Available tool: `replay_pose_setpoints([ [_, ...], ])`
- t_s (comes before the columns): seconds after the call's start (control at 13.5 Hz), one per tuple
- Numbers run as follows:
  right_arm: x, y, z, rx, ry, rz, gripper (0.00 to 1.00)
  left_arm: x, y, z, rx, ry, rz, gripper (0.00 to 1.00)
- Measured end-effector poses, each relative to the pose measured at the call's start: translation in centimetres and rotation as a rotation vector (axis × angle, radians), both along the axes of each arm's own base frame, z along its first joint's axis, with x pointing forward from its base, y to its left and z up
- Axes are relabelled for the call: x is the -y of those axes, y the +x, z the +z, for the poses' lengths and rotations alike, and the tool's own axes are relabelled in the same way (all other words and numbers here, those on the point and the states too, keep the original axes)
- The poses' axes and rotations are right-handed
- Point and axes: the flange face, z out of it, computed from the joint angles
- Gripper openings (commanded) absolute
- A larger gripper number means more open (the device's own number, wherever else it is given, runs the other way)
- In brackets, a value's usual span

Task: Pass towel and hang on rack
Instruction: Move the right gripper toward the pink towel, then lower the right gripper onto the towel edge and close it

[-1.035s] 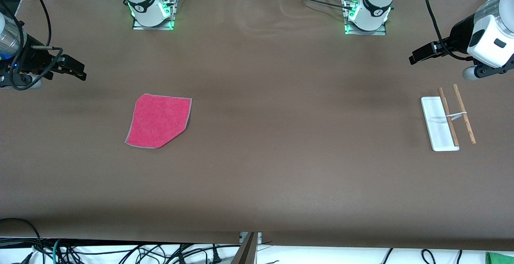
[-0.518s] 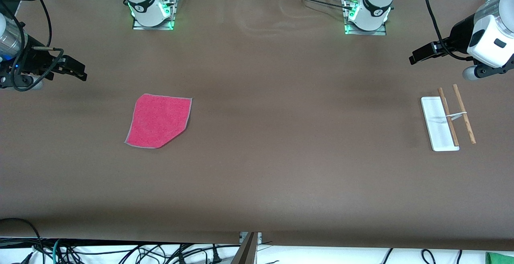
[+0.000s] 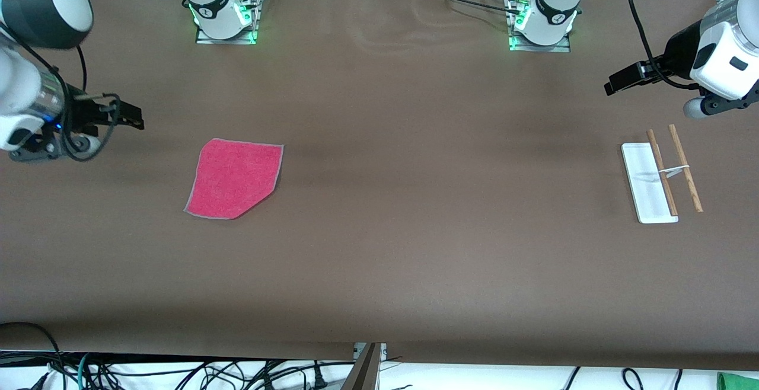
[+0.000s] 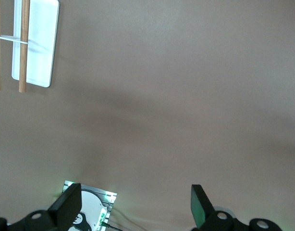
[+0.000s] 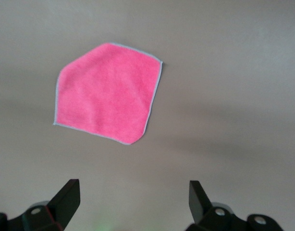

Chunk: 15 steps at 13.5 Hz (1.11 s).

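Now the towel (image 3: 235,178) lies flat on the brown table (image 3: 415,230), pink-red face up with thin grey edging, one corner folded under, toward the right arm's end. The right gripper (image 3: 129,120) hangs in the air over bare table just beside the towel, its fingers (image 5: 68,198) spread wide with nothing between them; in its wrist view the towel sits well clear of the fingertips. The rack (image 3: 659,176) stands toward the left arm's end, its two brown rods over a white base. The left gripper (image 3: 616,85) waits over bare table near the rack, fingers (image 4: 70,206) likewise wide apart and empty, the rack well apart from them.
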Motion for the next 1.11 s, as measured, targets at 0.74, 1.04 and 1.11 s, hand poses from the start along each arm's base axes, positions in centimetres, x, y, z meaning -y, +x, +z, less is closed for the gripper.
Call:
replay_pose_setpoints([
  [0.74,0.5,5.5,-14.5,0.003,0.016,0.128,1.0,0.0,-0.1,0.1,0.003,0.0,0.001,1.0],
  [1.04,0.7,6.9,-20.1,0.038,0.026,0.228,1.0,0.0,-0.1,0.1,0.003,0.0,0.0,1.0],
  [1.11,0.7,7.0,-21.0,0.04,0.027,0.238,1.0,0.0,-0.1,0.1,0.003,0.0,0.0,1.0],
])
